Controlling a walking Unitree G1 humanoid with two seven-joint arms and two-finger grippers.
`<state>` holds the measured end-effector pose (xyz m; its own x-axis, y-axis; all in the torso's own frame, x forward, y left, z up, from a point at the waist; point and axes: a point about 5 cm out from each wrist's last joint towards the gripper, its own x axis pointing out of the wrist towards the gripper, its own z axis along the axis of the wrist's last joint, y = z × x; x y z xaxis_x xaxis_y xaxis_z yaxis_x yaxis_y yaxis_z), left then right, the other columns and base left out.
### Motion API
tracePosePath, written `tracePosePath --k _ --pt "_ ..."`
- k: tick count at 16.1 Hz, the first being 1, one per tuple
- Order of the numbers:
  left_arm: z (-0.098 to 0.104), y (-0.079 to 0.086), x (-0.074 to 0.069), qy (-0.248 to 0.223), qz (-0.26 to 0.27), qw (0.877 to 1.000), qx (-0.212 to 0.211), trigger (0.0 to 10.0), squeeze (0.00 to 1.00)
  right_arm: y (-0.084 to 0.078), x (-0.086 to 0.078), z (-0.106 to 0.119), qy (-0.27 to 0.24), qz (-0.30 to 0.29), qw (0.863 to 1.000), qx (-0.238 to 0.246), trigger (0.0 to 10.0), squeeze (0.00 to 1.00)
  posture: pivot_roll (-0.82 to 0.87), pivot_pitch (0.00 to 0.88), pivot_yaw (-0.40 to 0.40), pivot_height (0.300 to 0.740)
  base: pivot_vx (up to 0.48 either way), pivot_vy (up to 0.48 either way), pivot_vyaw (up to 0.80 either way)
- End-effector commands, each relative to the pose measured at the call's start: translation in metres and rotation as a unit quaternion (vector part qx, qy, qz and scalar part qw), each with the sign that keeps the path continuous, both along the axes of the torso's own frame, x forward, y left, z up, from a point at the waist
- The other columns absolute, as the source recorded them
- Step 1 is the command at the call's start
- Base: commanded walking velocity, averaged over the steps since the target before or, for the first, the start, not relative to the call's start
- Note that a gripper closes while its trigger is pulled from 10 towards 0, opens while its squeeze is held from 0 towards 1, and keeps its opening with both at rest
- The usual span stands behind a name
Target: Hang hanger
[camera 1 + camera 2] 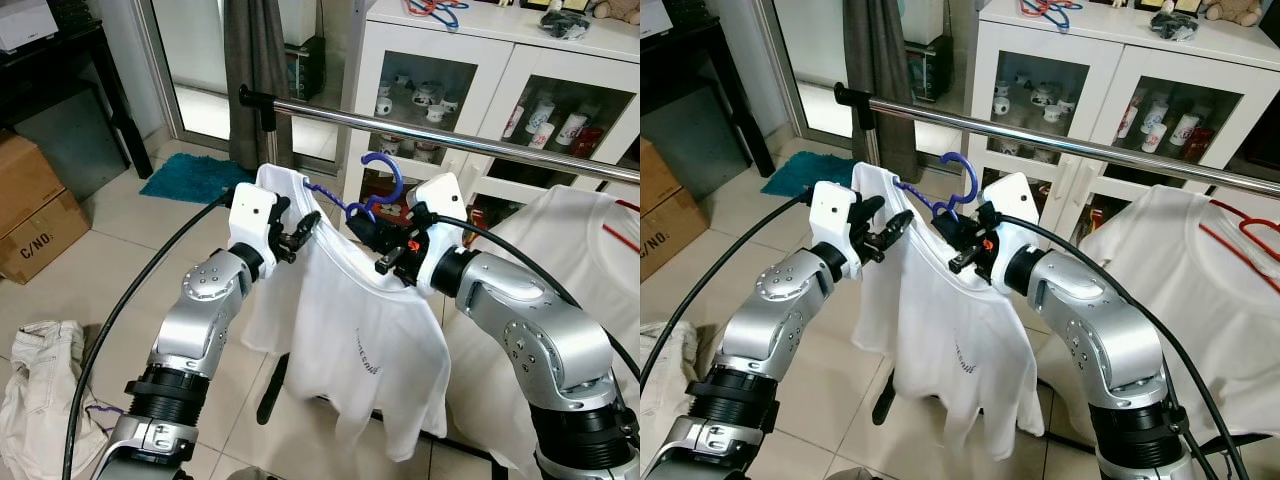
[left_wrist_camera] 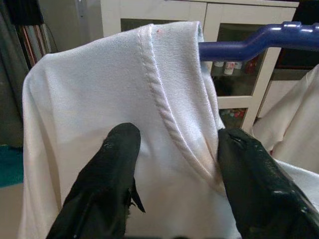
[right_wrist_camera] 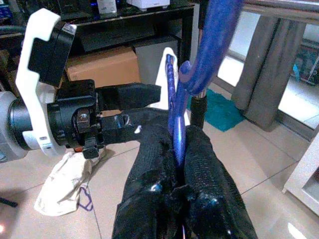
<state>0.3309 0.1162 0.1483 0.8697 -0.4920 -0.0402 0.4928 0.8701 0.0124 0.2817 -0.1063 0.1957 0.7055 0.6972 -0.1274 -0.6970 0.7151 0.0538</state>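
Two grippers are raised in front of the robot, just below a metal rail (image 1: 450, 130), and both work on one white shirt (image 1: 350, 340) carried on a blue hanger (image 1: 375, 190).

The right gripper (image 1: 385, 250) has its fingers (image 3: 204, 164) closed tight on the blue hanger at the base of the hook; in the right wrist view the blue stem rises straight out from between the two pads. The hook curves upward and sits just beneath the rail, not on it.

The left gripper (image 1: 300, 235) is at the shirt's shoulder, near the collar. Its fingers (image 2: 112, 169) stand apart, one on each side of the collar seam, with cloth lying between them. The fingertips touch the fabric, but a firm pinch cannot be confirmed.

The shirt hangs down between the two arms. One arm of the hanger runs inside the collar and its end is hidden by the cloth; a long twisted blue section is exposed between the collar and the hook.

A second white shirt (image 1: 560, 260) lies to the right, with a red hanger (image 1: 1240, 235) on it, cut off at the frame edge. A pale cloth (image 1: 40, 380) lies on the tiled floor at left, with cardboard boxes (image 1: 35, 210) beyond it.

Behind the rail stands a white cabinet (image 1: 480, 60) with glass doors; the small items on its shelves include white mugs and cups. A grey curtain (image 1: 255, 70) and a teal mat (image 1: 195, 175) are farther back.
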Motion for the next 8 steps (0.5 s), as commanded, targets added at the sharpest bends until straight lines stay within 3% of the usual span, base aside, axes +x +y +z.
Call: tracePosePath --k 1,8 --pt "0.0054 -0.0028 0.0029 -0.010 -0.006 1.000 0.003 0.0 0.00 -0.0043 -0.0003 0.0057 -0.005 -0.004 1.000 0.011 0.0 0.00 0.08 0.000 0.015 0.740 0.000 0.000 0.00" --pt "0.0056 -0.0030 0.0044 -0.012 -0.008 1.000 0.003 0.0 0.00 -0.0021 -0.0018 0.0056 -0.001 -0.012 1.000 0.021 0.0 0.00 0.08 0.000 0.019 0.740 0.000 0.000 0.00"
